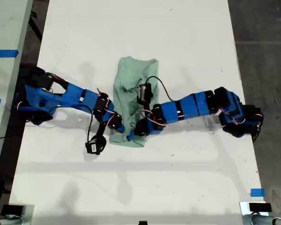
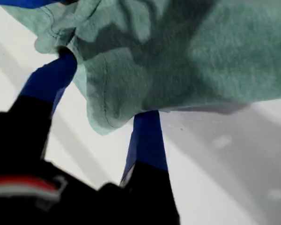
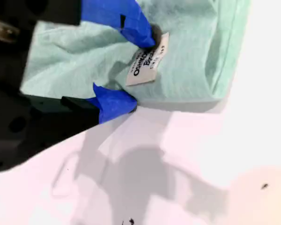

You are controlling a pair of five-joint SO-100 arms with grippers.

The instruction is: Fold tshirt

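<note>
The tshirt (image 1: 131, 101), a narrow strip at the exterior view's centre on the counter (image 1: 187, 37), has its lower edge pinched by my first claw (image 2: 105, 108) and my second claw (image 3: 129, 70) (tag-side), presumably to fold it upward.

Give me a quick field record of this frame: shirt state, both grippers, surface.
garment: tshirt, pale mint green, bunched into a narrow strip
surface: white table
my first gripper: at a hem corner, cloth between its blue fingers
my second gripper: at the edge by the white tag, cloth between its jaws
arms: reach in from both sides of the exterior view, meeting at the shirt's near end
fold: not yet neat
</note>
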